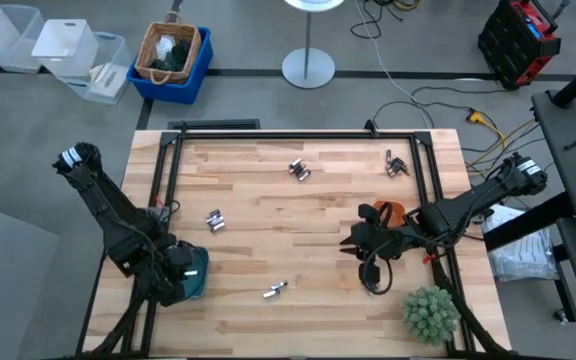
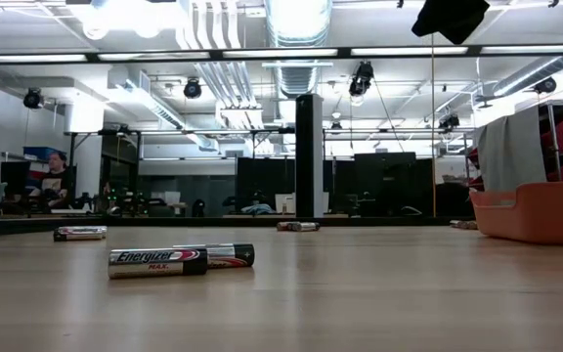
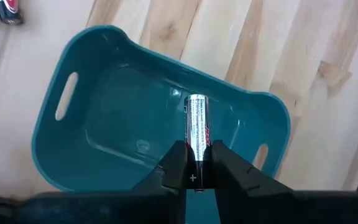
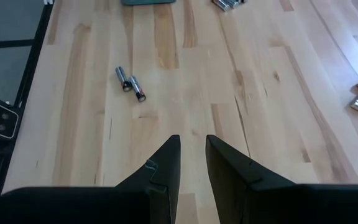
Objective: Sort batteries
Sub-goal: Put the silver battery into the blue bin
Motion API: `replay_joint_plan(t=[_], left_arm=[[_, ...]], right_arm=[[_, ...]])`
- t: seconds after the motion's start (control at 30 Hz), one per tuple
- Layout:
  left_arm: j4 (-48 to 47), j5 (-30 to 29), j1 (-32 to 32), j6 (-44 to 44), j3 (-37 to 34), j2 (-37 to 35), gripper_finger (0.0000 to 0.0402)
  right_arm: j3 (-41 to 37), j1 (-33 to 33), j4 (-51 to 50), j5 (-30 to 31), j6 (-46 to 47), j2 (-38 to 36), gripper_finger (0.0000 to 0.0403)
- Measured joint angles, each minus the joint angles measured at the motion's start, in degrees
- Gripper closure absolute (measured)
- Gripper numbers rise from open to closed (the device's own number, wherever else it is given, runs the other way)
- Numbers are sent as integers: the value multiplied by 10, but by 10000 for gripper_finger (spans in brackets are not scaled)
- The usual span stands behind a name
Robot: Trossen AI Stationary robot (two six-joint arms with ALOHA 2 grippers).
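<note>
Pale wooden planks form the table (image 1: 298, 240), which is bounded by a dark frame and set on a grey floor. Batteries are scattered across it in small clusters: one of three batteries near the far edge, another (image 1: 397, 164) toward the far right corner, a third (image 1: 214, 220) left of centre, and a fourth (image 1: 275, 290) near the front. In the low view, an Energizer-marked pair (image 2: 180, 260) is seen lying flat closest to the camera.

At the front left corner, the left arm is folded down from its base, and the left gripper (image 3: 194, 163) is held directly above the teal tray (image 3: 73, 146). Its fingers are clamped on a single battery (image 3: 196, 127), which is pointed lengthwise out past the fingertips, over the tray's interior; whether it touches the tray floor cannot be told.

From the right edge, the right arm is stretched low toward the table's middle, beside the orange tray (image 1: 389, 212). The right gripper (image 4: 193, 149) is aimed across bare wood with its fingers nearly together and nothing between them. A green spiky ball (image 1: 431, 314) is placed at the front right corner.
</note>
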Motion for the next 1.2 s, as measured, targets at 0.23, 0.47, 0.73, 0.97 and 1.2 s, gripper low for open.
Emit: replay_joint_plan(t=[0.23,0.47,0.73,0.97,1.2], left_arm=[[-1,8,0,-9,0,0,367],[-5,6,0,-111,0,0,320],[-6,5,0,-120,0,0,262],[-5,3,0,-107,0,0,237],[-3,-21,0,-87,0,0,234]], right_arm=[[0,0,5,0,-2,0,335],[0,0,6,0,-2,0,335],[0,0,7,0,-2,0,335],[0,0,15,2,-4,0,335],[0,-1,45,15,-21,0,335]])
